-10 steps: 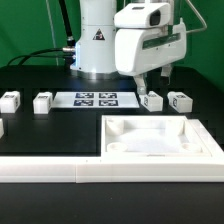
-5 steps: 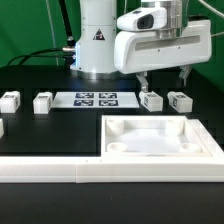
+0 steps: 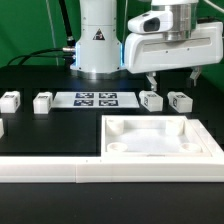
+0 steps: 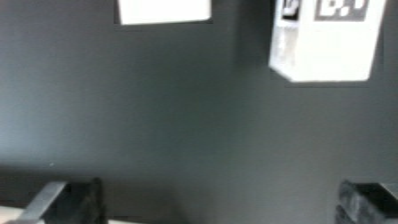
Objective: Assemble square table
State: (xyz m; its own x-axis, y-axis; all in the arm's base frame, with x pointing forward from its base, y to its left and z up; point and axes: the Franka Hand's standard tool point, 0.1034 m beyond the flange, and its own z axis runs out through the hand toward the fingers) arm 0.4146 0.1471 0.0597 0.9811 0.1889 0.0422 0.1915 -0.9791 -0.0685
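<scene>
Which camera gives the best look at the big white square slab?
The exterior view: the slab shows nearly whole there, with rim and corner sockets plain. The wrist view shows dark table, a tagged leg and the fingertips, but no clear part of the slab.

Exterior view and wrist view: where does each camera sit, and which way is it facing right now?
Exterior view: off the arm, opposite the robot's base, looking across the black table at it; arm and open claw show.
Wrist view: on the wrist, looking down at the table; only the claw's fingertips show.
Shared: the table, the claw, probably the two white legs beneath it.
</scene>
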